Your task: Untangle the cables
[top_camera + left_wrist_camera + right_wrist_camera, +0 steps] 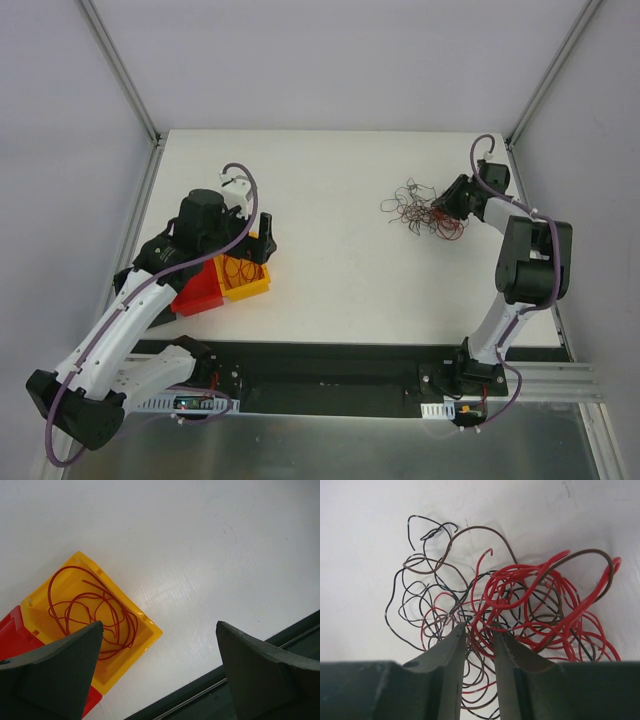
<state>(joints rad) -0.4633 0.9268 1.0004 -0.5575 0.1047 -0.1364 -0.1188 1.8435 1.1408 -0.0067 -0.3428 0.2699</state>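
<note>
The cables (422, 210) lie as a tangle of thin red, black and brown wires at the table's far right. In the right wrist view the tangle (535, 595) fills the middle of the frame. My right gripper (447, 205) is at the tangle's right edge; its jaws (479, 627) stand a narrow gap apart with several red strands running between them. My left gripper (262, 238) hovers wide open and empty (160, 630) above the yellow bin (248, 288). One red wire (90, 610) lies coiled inside that bin (150, 626).
A red bin (195, 297) sits against the yellow bin's left side, also seen in the left wrist view (12, 635). A black base strip (330, 365) runs along the table's near edge. Frame posts stand at the far corners.
</note>
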